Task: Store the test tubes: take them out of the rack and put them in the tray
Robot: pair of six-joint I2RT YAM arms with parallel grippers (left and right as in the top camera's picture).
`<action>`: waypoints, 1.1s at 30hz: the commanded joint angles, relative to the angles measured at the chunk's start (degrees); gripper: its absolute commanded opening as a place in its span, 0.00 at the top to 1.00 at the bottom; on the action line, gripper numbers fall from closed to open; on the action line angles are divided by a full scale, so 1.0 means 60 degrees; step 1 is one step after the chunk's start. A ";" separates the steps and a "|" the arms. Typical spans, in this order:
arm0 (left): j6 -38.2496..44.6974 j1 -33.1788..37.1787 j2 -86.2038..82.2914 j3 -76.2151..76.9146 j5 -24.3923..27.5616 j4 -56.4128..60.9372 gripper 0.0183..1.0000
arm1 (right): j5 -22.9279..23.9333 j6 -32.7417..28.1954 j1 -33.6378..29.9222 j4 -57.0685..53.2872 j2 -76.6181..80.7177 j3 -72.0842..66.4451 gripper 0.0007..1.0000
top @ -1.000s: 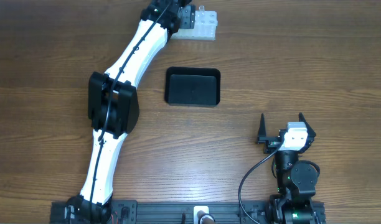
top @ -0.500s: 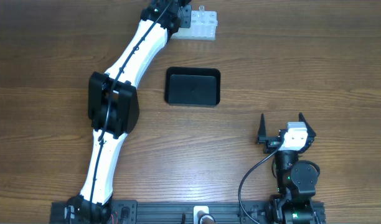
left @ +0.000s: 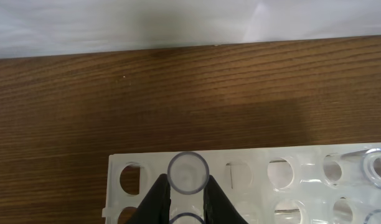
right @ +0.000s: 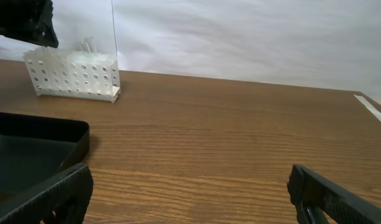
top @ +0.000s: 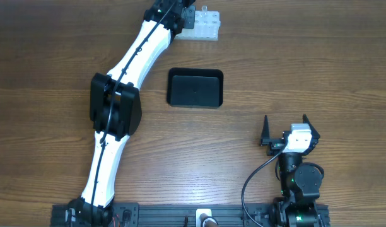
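Observation:
The white test tube rack [top: 202, 26] stands at the far edge of the table, with my left gripper [top: 188, 17] over its left end. In the left wrist view my left gripper [left: 187, 191] is shut on a clear test tube [left: 188, 172] that stands upright in the rack [left: 253, 176]; the dark fingers [left: 154, 199] press against both of its sides. Another tube [left: 377, 165] stands farther along the rack. The black tray [top: 195, 87] lies mid-table with nothing in it. My right gripper [top: 286, 130] rests open near the front right, holding nothing.
The right wrist view shows the tray's corner [right: 35, 146], the rack [right: 72, 74] far off, and bare wooden table between the open fingers [right: 330, 193]. A white wall runs behind the table's far edge [left: 190, 46].

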 commanded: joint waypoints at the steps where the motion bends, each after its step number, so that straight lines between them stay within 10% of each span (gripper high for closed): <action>1: -0.0007 -0.0033 0.0146 0.0251 -0.0029 0.0029 0.94 | -0.0047 -0.0036 -0.0062 -0.0036 -0.0102 -0.0051 0.01; 33: 0.0000 -0.0219 -0.0299 0.0849 -0.0259 -0.0481 0.98 | -0.0047 -0.0036 -0.0062 -0.0036 -0.0102 -0.0051 0.01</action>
